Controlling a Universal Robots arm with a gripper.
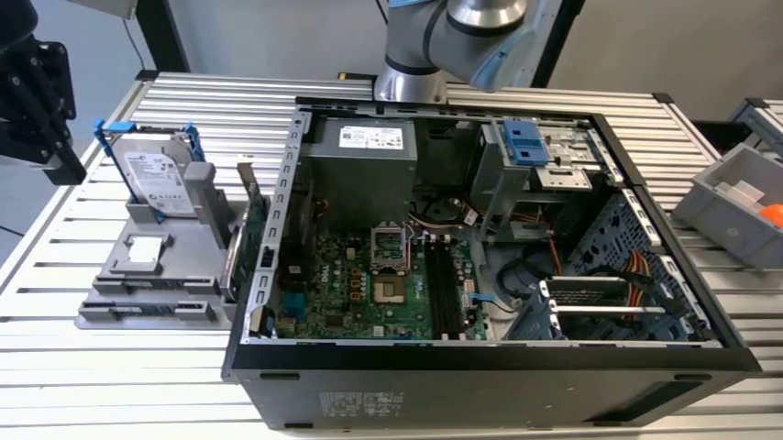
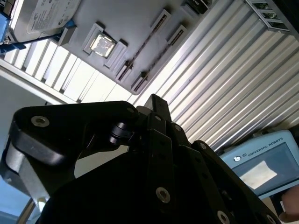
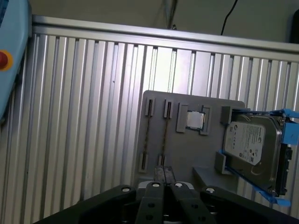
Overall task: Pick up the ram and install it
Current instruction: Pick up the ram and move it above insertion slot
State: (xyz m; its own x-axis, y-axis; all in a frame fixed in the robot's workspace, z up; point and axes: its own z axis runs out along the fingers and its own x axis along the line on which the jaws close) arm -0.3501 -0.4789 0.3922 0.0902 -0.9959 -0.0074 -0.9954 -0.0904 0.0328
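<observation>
Two ram sticks (image 3: 147, 135) (image 3: 164, 135) stand on edge in the slots of a grey holder (image 3: 187, 158) on the slatted table. In the second wrist view the ram sticks (image 2: 142, 49) look like thin dark strips. In the exterior view the ram (image 1: 157, 310) lies at the holder's front, at that view's left. My gripper (image 3: 164, 173) hovers above the table near the holder's edge, in line with the second stick and apart from it. Its fingers are shut on nothing. The gripper (image 1: 61, 165) is a black shape at the exterior view's far left, and its fingertips (image 2: 156, 103) point toward the holder.
The holder also carries a silver processor chip (image 3: 195, 120) and a hard drive (image 3: 252, 149) in a blue frame. A green card (image 1: 251, 247) stands between the holder and the open computer case (image 1: 490, 353). Dark memory slots (image 1: 441, 284) sit on the motherboard. A teach pendant (image 2: 261, 163) lies nearby.
</observation>
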